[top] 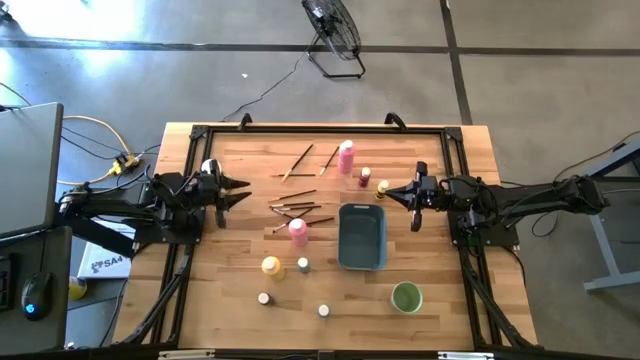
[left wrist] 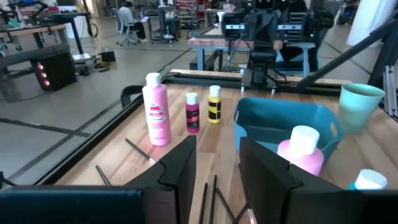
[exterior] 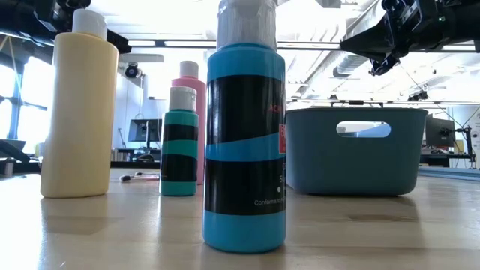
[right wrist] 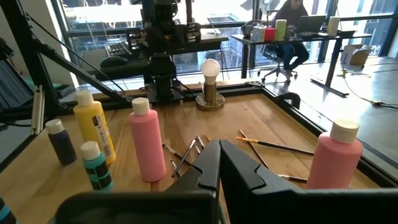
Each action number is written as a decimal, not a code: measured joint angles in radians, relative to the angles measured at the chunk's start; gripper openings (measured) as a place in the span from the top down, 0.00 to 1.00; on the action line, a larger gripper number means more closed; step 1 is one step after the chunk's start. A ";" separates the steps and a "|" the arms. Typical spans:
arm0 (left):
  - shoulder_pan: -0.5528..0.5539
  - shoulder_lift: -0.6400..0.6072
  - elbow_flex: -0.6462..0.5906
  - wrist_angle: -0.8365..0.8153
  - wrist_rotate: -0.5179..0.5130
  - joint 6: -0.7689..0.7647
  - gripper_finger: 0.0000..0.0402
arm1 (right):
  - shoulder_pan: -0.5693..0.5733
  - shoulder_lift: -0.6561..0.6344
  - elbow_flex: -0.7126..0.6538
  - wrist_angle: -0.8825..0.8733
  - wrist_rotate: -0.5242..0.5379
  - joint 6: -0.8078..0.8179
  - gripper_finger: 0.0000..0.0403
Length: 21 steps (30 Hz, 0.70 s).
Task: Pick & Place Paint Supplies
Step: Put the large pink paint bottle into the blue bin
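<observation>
Left hand (top: 243, 192), fingers parted and empty, hovered above the counter (top: 230, 290) at its left edge. Nearest ahead of it lay the loose cluster of paintbrushes (top: 298, 209), thin and partly crossing one another. Just beyond them, toward the tray (top: 362, 237), stood a pink squeeze bottle (top: 298, 231), upright and close beside the tray's near wall. Farther off, near the counter's far edge in the left wrist view, stood a second pink squeeze bottle (left wrist: 155, 109) with two small jars (left wrist: 203, 109) beside it. Off to one side of the left hand stood the yellow squeeze bottle (top: 272, 267) and three more small jars (top: 303, 264), well apart from each other, with the green cup (top: 406, 296) beyond them.

Right hand (top: 384, 190), fingers closed on nothing, hung at the tray's far corner, facing the left hand across the brushes.

Judged risks: the brushes lie flat and overlap, so a pinch on one would likely drag or flick its neighbours. The pink bottle nearest the tray is tall and narrow; a finger brushing it on approach could tip it onto the brushes. Both hands point at the same central patch, so simultaneous reaches might collide.
</observation>
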<state>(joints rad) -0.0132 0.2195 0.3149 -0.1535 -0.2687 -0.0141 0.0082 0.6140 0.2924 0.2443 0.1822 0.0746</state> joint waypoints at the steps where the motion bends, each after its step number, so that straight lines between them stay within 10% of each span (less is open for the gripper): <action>1: 0.000 0.000 0.000 0.000 0.000 -0.002 0.70 | 0.000 0.000 0.000 0.000 0.000 0.000 0.99; 21: 0.000 0.000 0.000 0.057 -0.002 0.063 0.70 | 0.000 0.000 0.000 0.000 -0.002 0.000 0.99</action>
<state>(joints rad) -0.0132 0.2195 0.3149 -0.0962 -0.2707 0.0493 0.0082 0.6140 0.2924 0.2440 0.1806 0.0742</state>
